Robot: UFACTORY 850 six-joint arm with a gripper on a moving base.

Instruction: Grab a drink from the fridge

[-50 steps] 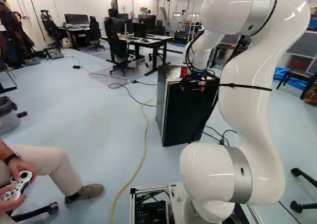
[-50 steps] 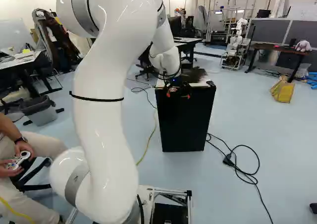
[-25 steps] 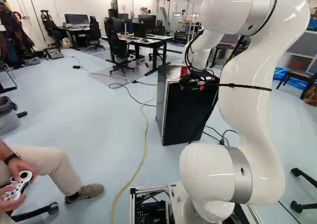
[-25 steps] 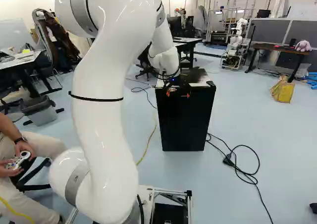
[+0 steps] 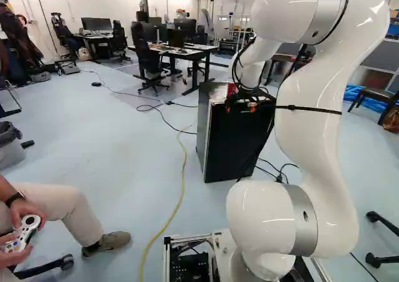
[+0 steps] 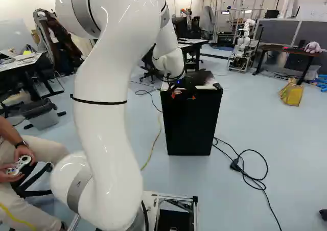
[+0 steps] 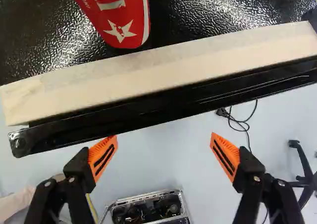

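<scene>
Although the fridge's (image 5: 232, 148) contents are hidden from me, I record one red can (image 7: 119, 17) on its top, ahead of my fingers (image 6: 174, 94), which stand open, apart from it.

From behind the arm (image 5: 312, 141), one each side, both base views look ahead and slightly down, sharing the fridge (image 6: 191, 131). The wrist view looks down along the claw (image 6: 184, 95), close to the fridge.

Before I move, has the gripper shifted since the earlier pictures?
Yes, slightly: in the right base view the gripper sits a little further left, judged against the black cable on the floor.
</scene>
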